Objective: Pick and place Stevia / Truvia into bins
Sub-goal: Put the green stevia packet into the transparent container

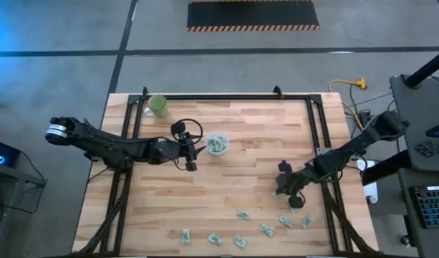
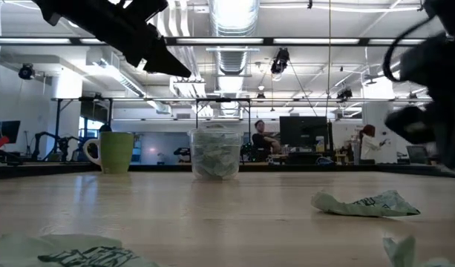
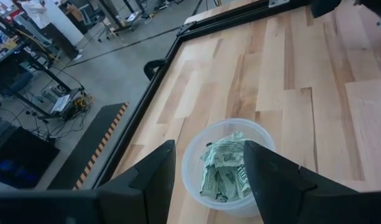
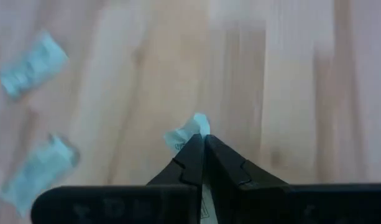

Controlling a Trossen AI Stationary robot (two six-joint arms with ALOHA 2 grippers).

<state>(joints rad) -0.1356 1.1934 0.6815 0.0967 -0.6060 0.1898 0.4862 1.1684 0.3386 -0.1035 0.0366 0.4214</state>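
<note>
Several pale green Stevia / Truvia packets lie flat on the wooden table near its front edge. More of them fill the clear round bin, which stands upright mid-table. My left gripper hovers open just left of the bin, which shows beyond the gap between its fingers. My right gripper is at the right of the table, slanting down and shut on one packet. In the low view it is a blur above the table. My right gripper pinches one packet between its two fingertips, coming from above at a slant. One crumpled end of the packet sticks out past the fingertips; the fingers hide the rest. Whether the packet is clear of the table does not show.
An opaque green mug stands at the far left corner. A black frame rail runs along the table's far edge and sides. Two loose packets lie close to my right gripper. Bare wood spans the middle of the table.
</note>
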